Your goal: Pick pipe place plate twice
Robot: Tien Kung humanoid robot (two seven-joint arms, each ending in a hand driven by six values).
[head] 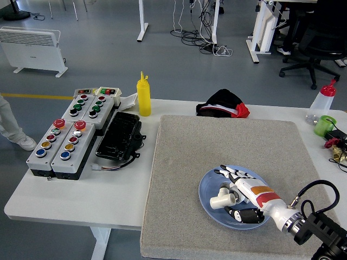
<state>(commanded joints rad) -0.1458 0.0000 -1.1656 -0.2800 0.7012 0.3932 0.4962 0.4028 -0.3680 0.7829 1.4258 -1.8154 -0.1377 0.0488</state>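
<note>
right robot hand (240,190) over blue plate (209,203) | fingers curled around white pipe fitting (221,199) | plate at tabletop's 5 o'clock

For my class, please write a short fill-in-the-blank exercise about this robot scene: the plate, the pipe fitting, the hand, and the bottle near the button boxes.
1. The white pipe fitting lies on the ____ plate.
2. The plate rests on a grey ____ that covers the right part of the table.
3. The hand over the plate is the robot's ____ hand.
4. The bottle to the right of the button boxes is ____.

Missing words: blue; mat; right; yellow
</note>
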